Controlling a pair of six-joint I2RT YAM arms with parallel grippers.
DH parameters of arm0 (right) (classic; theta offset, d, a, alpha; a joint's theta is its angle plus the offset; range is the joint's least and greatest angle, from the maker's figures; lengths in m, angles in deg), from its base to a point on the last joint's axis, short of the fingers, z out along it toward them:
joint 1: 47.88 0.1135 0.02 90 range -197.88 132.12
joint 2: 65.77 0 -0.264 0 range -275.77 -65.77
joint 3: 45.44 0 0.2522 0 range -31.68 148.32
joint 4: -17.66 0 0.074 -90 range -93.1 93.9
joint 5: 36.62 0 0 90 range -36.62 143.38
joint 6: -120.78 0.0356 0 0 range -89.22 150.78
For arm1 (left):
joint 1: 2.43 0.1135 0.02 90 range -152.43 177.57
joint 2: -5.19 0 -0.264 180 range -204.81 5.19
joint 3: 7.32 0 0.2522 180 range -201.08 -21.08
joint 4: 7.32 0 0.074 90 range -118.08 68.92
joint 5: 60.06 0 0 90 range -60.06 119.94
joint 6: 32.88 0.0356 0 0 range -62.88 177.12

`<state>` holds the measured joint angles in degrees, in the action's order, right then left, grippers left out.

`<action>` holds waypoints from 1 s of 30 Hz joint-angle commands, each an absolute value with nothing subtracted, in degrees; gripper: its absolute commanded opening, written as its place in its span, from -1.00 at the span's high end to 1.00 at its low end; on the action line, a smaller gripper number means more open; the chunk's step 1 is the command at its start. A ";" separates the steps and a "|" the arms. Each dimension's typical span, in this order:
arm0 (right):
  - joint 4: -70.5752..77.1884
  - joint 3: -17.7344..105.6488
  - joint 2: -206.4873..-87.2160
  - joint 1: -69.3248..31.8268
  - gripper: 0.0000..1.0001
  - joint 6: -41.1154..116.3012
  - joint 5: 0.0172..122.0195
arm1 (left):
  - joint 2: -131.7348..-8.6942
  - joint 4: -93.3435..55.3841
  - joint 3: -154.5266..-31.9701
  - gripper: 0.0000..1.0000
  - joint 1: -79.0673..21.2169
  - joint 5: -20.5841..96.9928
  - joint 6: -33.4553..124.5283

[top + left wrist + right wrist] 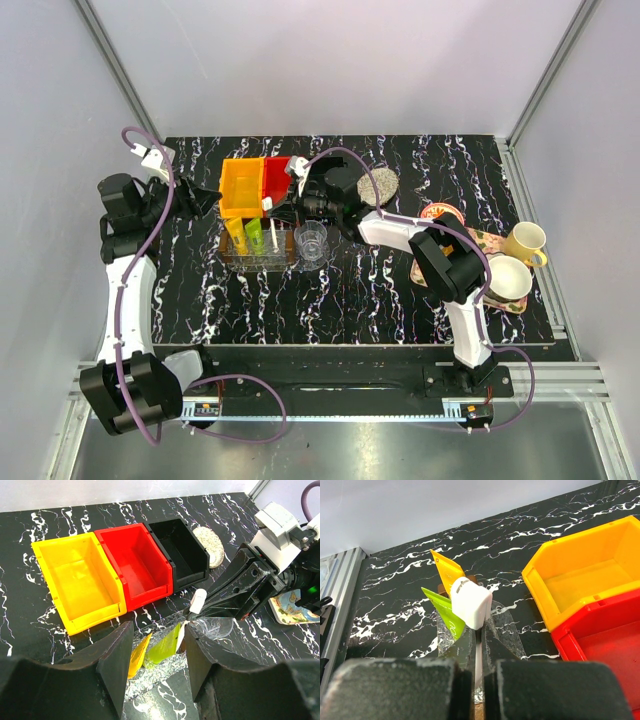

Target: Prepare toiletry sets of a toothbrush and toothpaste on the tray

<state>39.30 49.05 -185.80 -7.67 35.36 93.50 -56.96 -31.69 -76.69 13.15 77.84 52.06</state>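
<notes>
In the right wrist view, the shaft of the slim white toothbrush is partly hidden between the closed right jaws, and its blocky end is seen. The red plastic bin is cut off by the right and bottom edges. In the left wrist view, the lower ends of the yellow toothpaste tube and the light green toothpaste tube are seen between the left jaws. The clear plastic tray is largely screened.

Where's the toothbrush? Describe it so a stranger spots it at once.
Find the yellow bin on the marbled table. In front sits a clear tray with a green tube and a yellow tube. The toothbrush is the slim white stick pinched in the right claw beside them.
</notes>
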 commanded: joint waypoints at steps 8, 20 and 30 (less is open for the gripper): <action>43.28 49.89 -186.36 -6.83 1.00 33.24 93.45 | -57.74 -28.38 -76.19 0.02 13.75 79.78 51.05; 43.72 49.62 -186.80 -6.66 1.00 32.63 93.37 | -57.83 -28.38 -75.66 0.03 14.01 80.04 51.05; 43.54 49.10 -186.88 -6.48 1.00 31.92 93.19 | -57.65 -28.55 -75.57 0.03 14.27 80.30 51.05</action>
